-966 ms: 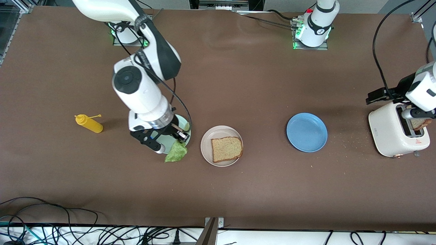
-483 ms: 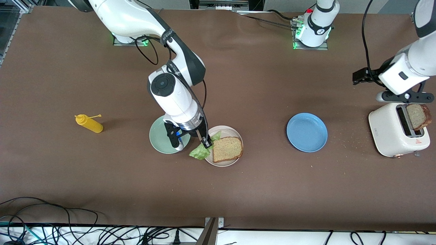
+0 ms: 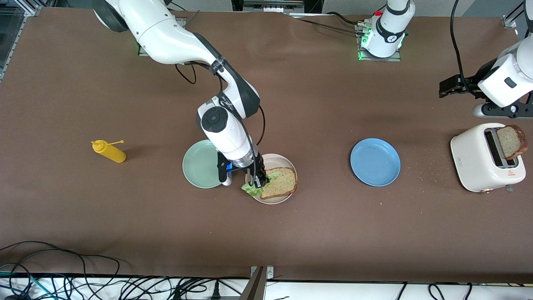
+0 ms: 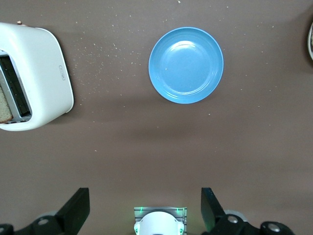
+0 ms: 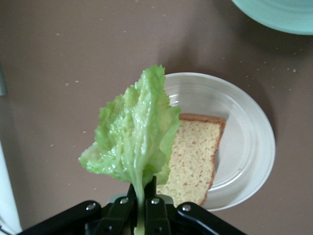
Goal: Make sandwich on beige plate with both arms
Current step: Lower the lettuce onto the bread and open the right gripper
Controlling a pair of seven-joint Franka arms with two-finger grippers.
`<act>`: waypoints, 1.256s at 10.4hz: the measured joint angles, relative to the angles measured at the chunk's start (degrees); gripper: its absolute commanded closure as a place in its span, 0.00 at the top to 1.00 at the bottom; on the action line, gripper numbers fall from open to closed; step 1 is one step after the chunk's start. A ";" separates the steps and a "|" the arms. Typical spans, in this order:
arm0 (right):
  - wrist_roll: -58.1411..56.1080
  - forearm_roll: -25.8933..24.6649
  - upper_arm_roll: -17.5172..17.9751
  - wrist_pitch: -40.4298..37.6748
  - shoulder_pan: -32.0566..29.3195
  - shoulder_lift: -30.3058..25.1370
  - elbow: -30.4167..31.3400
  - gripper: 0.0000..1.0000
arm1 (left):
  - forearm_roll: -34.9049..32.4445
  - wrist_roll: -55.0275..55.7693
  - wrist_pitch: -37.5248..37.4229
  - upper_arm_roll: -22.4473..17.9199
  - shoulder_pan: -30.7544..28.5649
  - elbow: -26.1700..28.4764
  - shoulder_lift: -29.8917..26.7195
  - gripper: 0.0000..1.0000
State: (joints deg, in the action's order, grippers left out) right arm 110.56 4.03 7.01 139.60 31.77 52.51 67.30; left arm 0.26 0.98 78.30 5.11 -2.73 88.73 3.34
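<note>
Front view: right gripper (image 3: pixel 259 181) pinches lettuce leaf (image 3: pixel 252 189) over beige plate (image 3: pixel 270 160) with bread slice (image 3: pixel 282 182), frame center. Left gripper (image 4: pixel 145 211) spread wide, empty, above toaster (image 3: pixel 474 160), right edge.

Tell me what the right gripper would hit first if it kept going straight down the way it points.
Most likely the bread slice on the beige plate. The right gripper, shut on the lettuce leaf, hangs over the slice's edge; the dangling leaf would probably touch first, though height is unclear.

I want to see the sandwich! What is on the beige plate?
One bread slice lies on the beige plate. The right gripper dangles lettuce over it. Whatever is under the bread is hidden.
</note>
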 measured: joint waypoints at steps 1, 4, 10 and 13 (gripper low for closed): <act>0.03 0.38 0.23 -3.35 0.03 0.33 -0.01 0.00 | 1.63 0.12 0.00 -0.03 -0.58 0.00 -0.05 1.00; 0.14 0.72 0.81 -6.51 1.33 0.35 -0.27 0.00 | 3.40 -0.02 0.04 -0.54 -5.11 0.00 0.13 1.00; -6.43 0.50 0.72 -6.27 2.61 0.70 -0.64 0.00 | 3.57 -0.07 2.72 -2.01 -6.83 0.01 1.19 1.00; -8.96 0.01 0.67 -5.26 2.67 1.23 -0.65 0.00 | 3.57 -0.07 2.74 -1.97 -5.58 0.01 1.18 1.00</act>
State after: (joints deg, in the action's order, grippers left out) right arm 101.60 4.04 7.69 134.34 34.44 53.74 66.65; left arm 3.83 0.91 81.04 3.14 -8.31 88.74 4.52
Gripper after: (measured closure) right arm 0.934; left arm 0.000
